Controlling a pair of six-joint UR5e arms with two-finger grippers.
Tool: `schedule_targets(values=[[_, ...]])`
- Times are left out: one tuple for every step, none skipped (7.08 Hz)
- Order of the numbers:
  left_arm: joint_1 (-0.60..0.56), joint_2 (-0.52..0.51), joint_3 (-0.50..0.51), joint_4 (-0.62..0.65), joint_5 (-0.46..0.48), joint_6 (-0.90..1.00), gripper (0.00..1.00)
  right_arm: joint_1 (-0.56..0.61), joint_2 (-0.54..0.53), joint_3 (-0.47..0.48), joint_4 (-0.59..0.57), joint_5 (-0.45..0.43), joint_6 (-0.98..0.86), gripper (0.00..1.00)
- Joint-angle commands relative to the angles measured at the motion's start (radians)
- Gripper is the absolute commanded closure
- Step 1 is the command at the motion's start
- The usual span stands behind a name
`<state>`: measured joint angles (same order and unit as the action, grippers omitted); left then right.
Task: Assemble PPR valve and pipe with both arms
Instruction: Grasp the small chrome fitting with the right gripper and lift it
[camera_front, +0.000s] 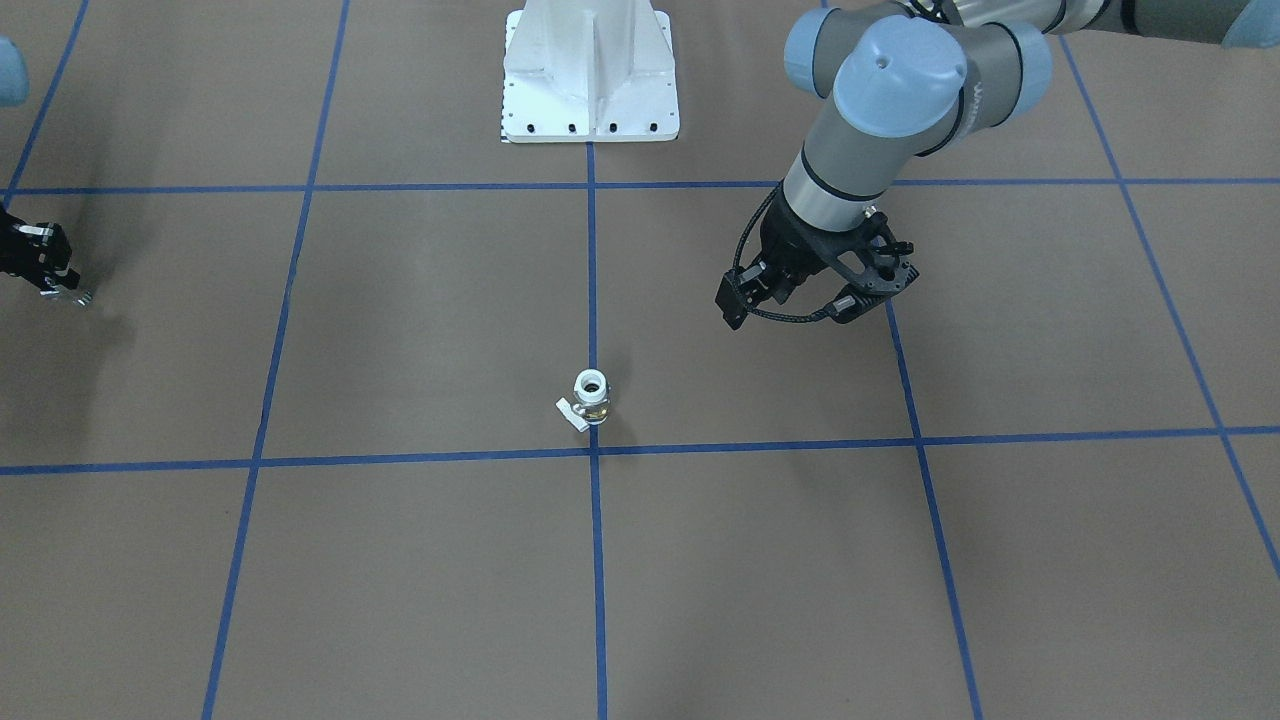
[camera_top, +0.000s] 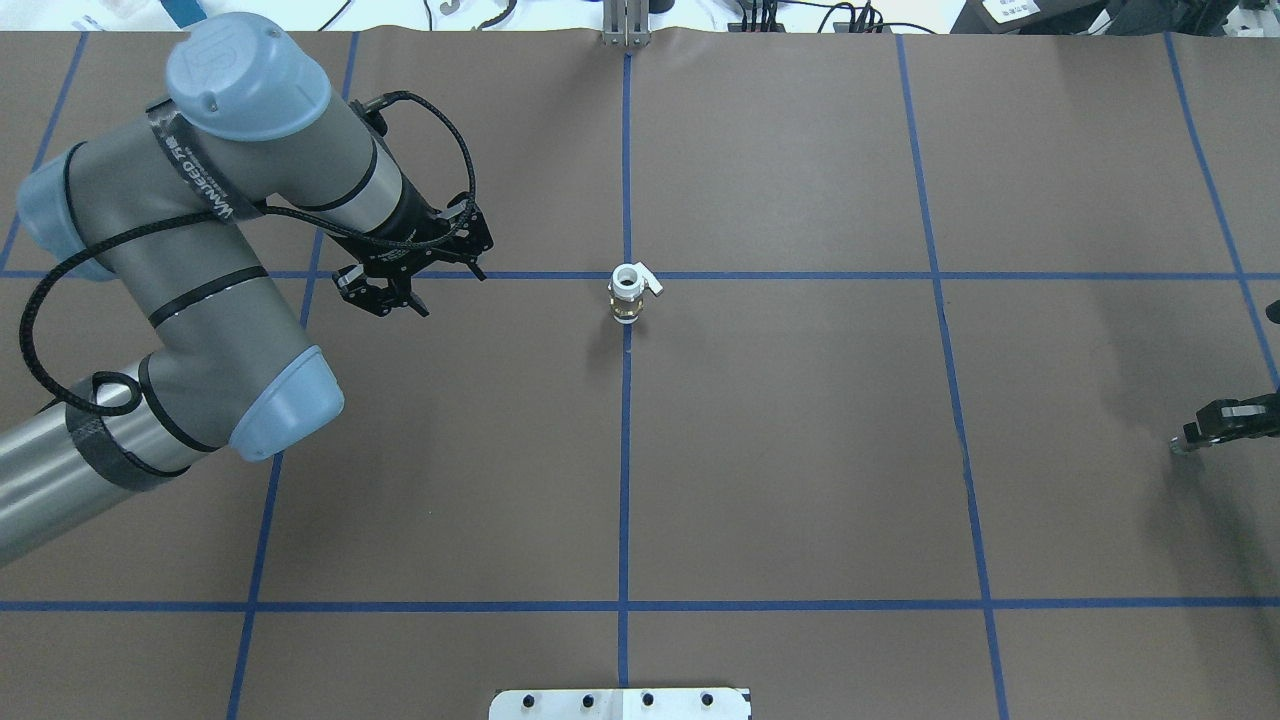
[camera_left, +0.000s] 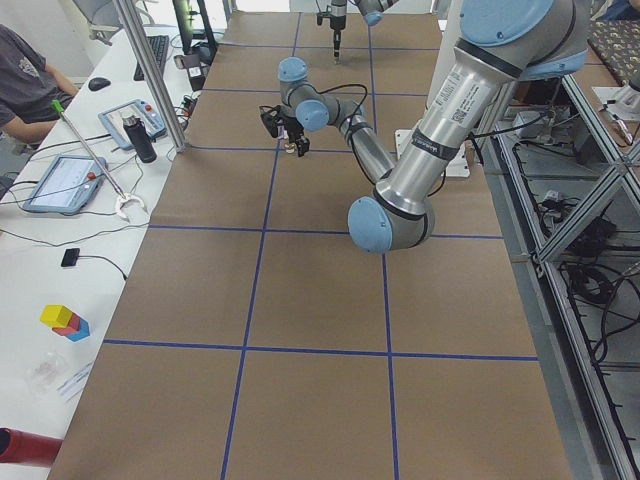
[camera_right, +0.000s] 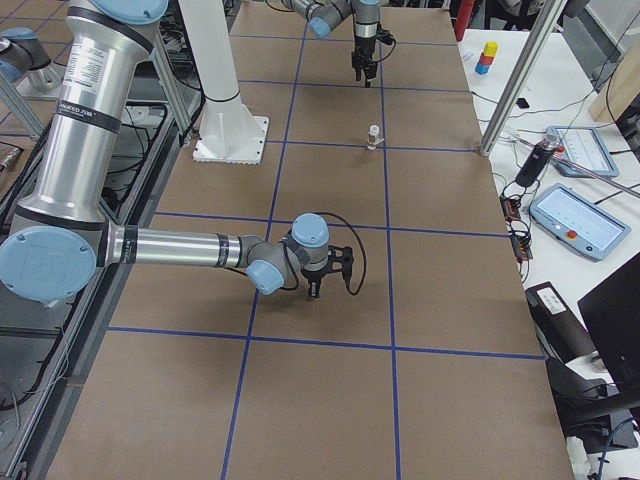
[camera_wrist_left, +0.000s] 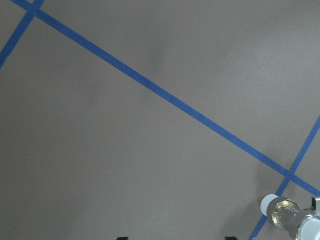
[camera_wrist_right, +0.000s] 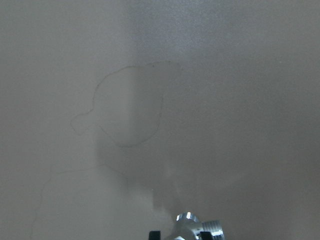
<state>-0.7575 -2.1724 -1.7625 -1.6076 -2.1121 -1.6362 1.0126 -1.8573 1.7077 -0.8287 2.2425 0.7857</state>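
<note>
White plastic and a brass-coloured middle make up the PPR valve (camera_top: 630, 293); it stands upright on the brown surface (camera_top: 800, 450) with its round open socket facing up and its flat white lever handle jutting out to one side near the top; it sits at the crossing of two blue tape lines (camera_top: 625, 440), near the middle of the surface, with nothing touching it; the left wrist view catches it only at the bottom right corner, white end and brass band just showing.

Silver and shiny, the pipe (camera_wrist_right: 190, 222) shows at the bottom edge of the right wrist view, held between the fingertips of the right gripper (camera_top: 1188, 440); the jaws are narrowed onto it, and it is too close to the frame edge to make out its full shape; this gripper hangs low over the surface far out on the robot's right, well apart from the valve.

The left gripper (camera_top: 392, 300) hovers above the surface on the valve's left, near it but apart; its jaws stand wide and hold nothing, with the two fingertips far apart at the bottom edge of the left wrist view.
</note>
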Motion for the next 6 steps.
schedule_targets(values=[[0.000, 0.000, -0.008, 0.000, 0.000, -0.001, 0.29, 0.003, -0.002, 0.054, -0.018, 0.002, 0.026, 1.00], [-0.003, 0.000, -0.009, 0.000, 0.000, 0.001, 0.29, 0.007, 0.009, 0.065, -0.020, 0.002, 0.058, 1.00], [-0.011, 0.000, -0.014, 0.000, -0.002, 0.004, 0.29, 0.009, 0.027, 0.079, -0.021, 0.005, 0.098, 1.00], [-0.028, 0.032, -0.031, -0.006, -0.026, 0.013, 0.31, 0.012, 0.105, 0.091, -0.061, 0.009, 0.186, 1.00], [-0.051, 0.084, -0.072, -0.003, -0.058, 0.109, 0.33, 0.012, 0.207, 0.099, -0.146, 0.005, 0.234, 1.00], [-0.081, 0.182, -0.125, 0.000, -0.096, 0.283, 0.33, 0.012, 0.321, 0.111, -0.276, 0.003, 0.257, 1.00]])
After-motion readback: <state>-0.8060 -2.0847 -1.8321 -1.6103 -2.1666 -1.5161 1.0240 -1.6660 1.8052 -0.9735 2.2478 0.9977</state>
